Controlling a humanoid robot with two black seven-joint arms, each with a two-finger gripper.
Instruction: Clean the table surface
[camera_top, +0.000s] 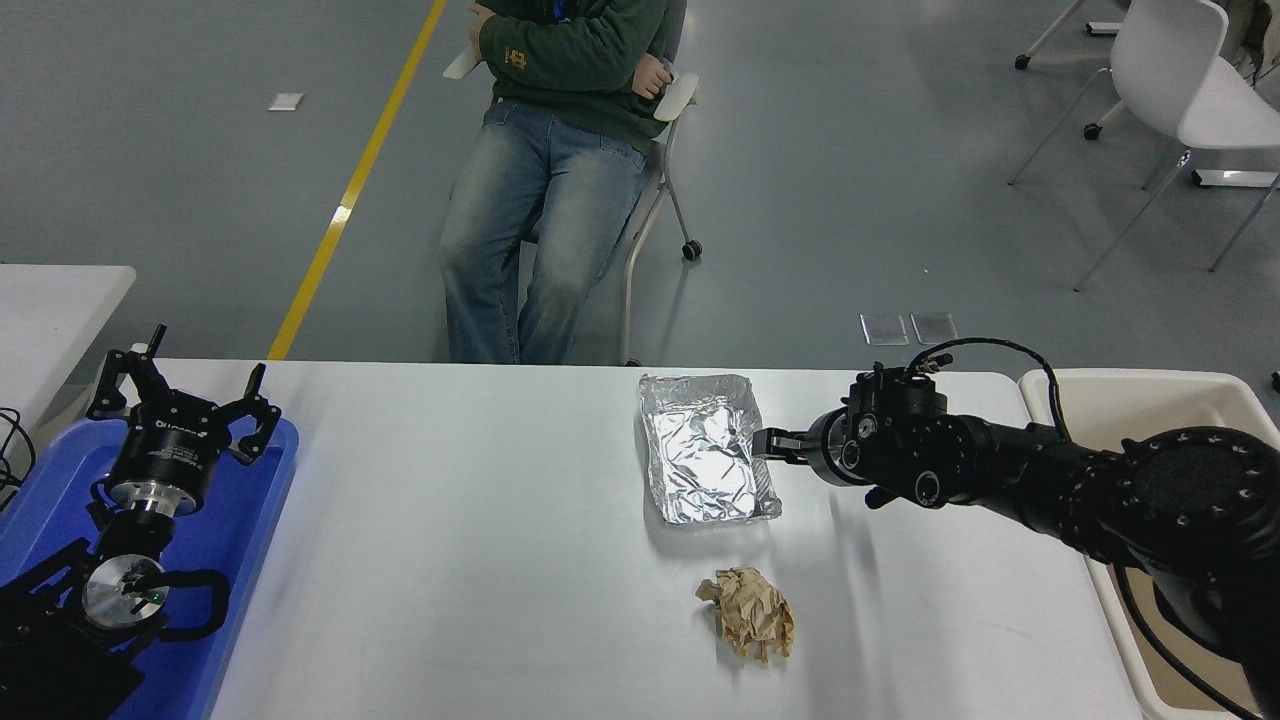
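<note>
The white table surface (450, 530) fills the lower part of the head view. A silver foil tray (703, 462) lies on it right of centre, and a crumpled ball of brown paper (750, 612) lies just in front of that tray. My right gripper (766, 444) comes in from the right, low over the table, with its tip at the foil tray's right rim. Whether it grips the rim cannot be made out. My left gripper (185, 388) is parked at the lower left above the blue tray, its fingers spread and holding nothing.
A blue tray (262, 500) sits at the table's left end and a beige bin (1130, 392) stands off its right end. A person (560, 150) sits on a chair at the far side. A smaller white table (50, 300) is at the left.
</note>
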